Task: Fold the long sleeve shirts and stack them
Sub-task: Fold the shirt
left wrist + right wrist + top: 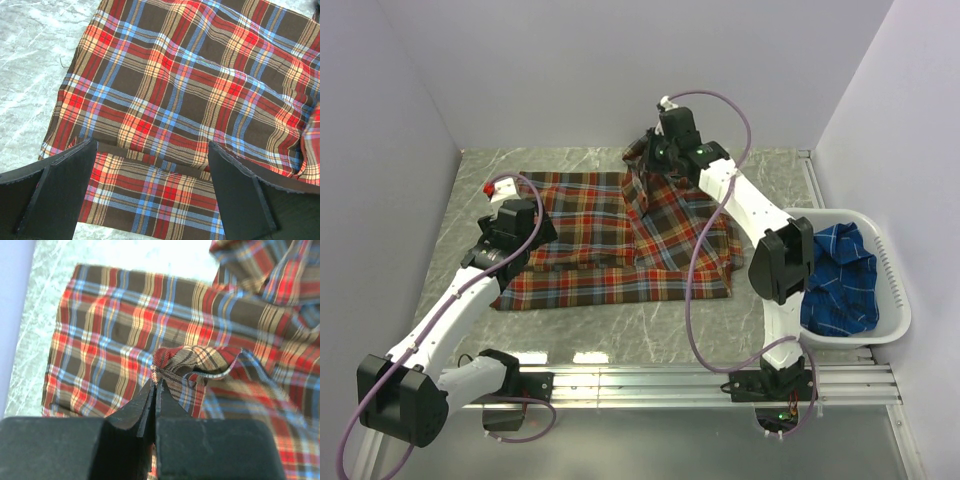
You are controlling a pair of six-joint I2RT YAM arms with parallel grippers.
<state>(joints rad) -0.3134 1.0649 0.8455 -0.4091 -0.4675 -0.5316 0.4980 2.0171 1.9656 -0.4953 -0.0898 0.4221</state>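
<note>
While my right arm reaches up the top view from its base at the lower right, its elbow bent beside the basket [892, 300] and its forearm slanting up and left to the upper middle, my right gripper [156, 386] points down at the far edge of the red shirt [590, 260]. In the right wrist view my jaws there are clenched together, pinching a small rolled fold of the red plaid. The cloth bunches into a curl just above my fingertips. In the top view the fabric rises to a peak under that gripper, while the rest of the shirt lies spread flat on the table [650, 335], filling the middle of the frame.

My left arm folds back from its base at the lower left, its elbow low in the corner and its forearm running up and right to the shirt's left edge. My left gripper [152, 150] tilts down over that edge with its jaws released and wide apart. In the left wrist view one dark finger sits at the lower left and the other at the lower right, with nothing between them but plaid and a dark folded hem. I cannot tell whether my fingertips touch the cloth.

The blue shirt [840, 280] lies crumpled inside the basket at the right of the top view, apart from both grippers.
</note>
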